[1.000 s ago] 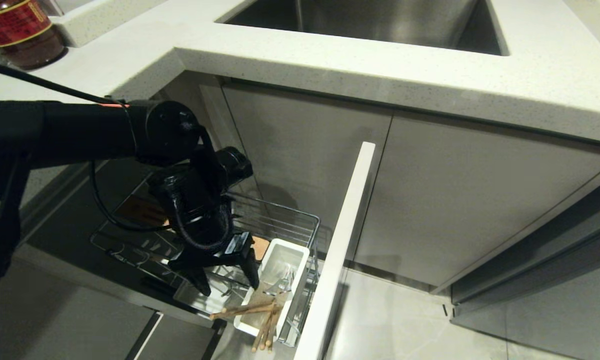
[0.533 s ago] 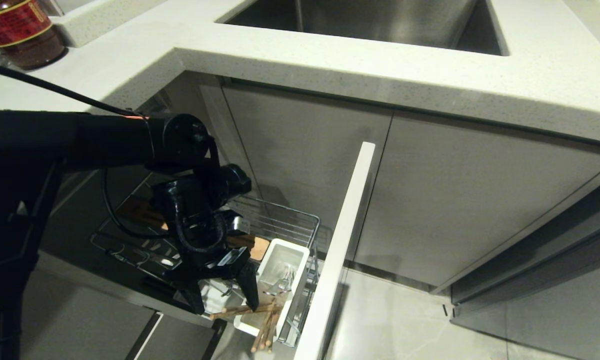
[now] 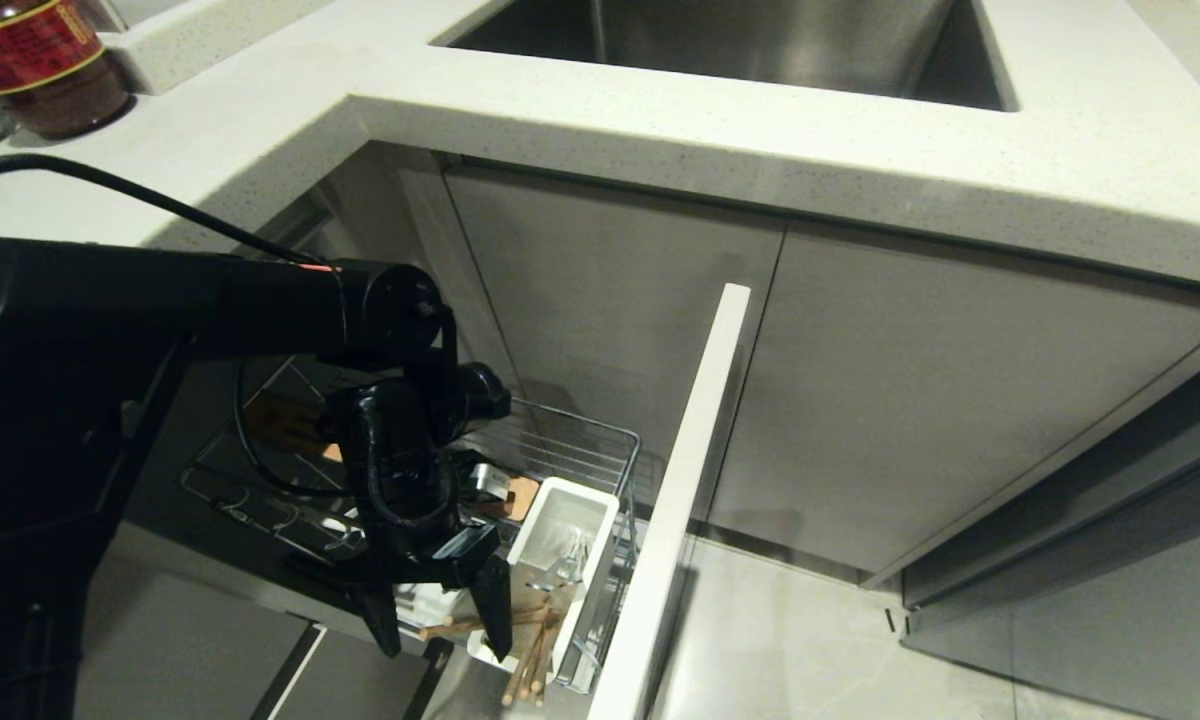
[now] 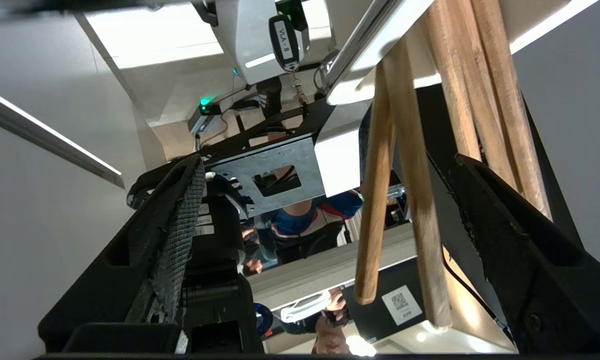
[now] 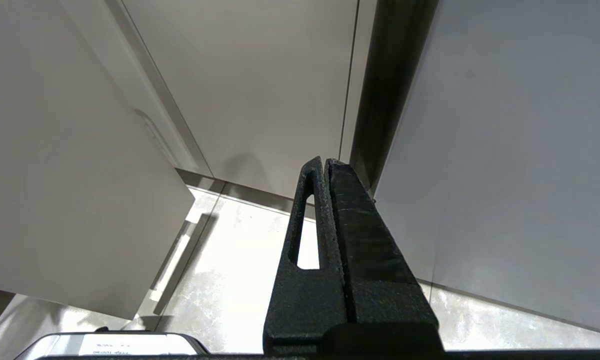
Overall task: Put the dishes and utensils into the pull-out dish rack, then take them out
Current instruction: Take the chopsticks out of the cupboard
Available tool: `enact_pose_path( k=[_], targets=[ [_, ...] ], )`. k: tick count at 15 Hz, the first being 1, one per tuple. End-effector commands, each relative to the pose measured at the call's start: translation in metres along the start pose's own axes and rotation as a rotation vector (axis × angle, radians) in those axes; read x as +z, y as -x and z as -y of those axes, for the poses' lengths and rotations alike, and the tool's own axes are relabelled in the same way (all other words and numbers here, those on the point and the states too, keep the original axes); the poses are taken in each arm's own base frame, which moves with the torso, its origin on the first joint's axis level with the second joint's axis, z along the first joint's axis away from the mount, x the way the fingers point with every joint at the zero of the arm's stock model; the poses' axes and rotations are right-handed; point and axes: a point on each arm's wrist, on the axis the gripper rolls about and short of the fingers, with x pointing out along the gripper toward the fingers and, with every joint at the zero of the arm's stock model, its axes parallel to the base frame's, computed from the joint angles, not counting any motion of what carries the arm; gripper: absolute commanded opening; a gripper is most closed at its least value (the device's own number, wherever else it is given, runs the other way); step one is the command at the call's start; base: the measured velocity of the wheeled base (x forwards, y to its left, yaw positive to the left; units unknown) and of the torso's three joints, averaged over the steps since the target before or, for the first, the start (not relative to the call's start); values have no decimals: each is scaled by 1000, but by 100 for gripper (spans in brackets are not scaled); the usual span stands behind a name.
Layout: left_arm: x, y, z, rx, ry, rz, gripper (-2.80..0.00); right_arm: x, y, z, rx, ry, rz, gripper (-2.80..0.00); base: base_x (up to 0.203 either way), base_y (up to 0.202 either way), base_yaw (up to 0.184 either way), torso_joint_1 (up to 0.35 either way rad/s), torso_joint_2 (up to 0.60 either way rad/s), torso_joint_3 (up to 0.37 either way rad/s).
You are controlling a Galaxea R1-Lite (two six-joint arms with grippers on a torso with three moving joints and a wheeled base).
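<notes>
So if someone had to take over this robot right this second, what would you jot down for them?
Left gripper: open, empty, low at the near end of the pull-out dish rack, fingers straddling the sticking-out ends of the chopsticks without clamping them.
Right gripper: shut, empty, parked facing the cabinet fronts and floor.
Things: chopsticks lean out of the white utensil cup; something metal, probably the fork, stands in it. Plate and bowl are not in view.
Done: the rack is pulled out, utensils sit in the cup.
Left: probably closing on the chopsticks and lifting them out; whether this is loading or unloading cannot be told.
</notes>
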Motion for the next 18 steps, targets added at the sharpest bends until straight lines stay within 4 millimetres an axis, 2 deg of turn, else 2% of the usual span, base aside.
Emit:
enact_pose_path(
  k=[1, 2, 7, 15, 18],
  targets=[
    [2, -3, 1, -7, 2, -17, 0, -7, -1, 0, 0, 0, -24, -280, 0, 0, 0, 0, 0, 0],
    [2, -2, 2, -14, 0, -15, -280, -7, -1, 0, 0, 0, -24, -280, 0, 0, 0, 0, 0, 0],
    [1, 3, 14, -106, 3, 4, -280, -7, -1, 0, 0, 0, -24, -280, 0, 0, 0, 0, 0, 0],
    [-2, 2, 18, -65, 6, -5, -280, -7, -1, 0, 0, 0, -24, -280, 0, 0, 0, 0, 0, 0],
    [-21, 15, 19, -40, -10, 35, -280, -7, -1, 0, 0, 0, -25, -280, 0, 0, 0, 0, 0, 0]
  ],
)
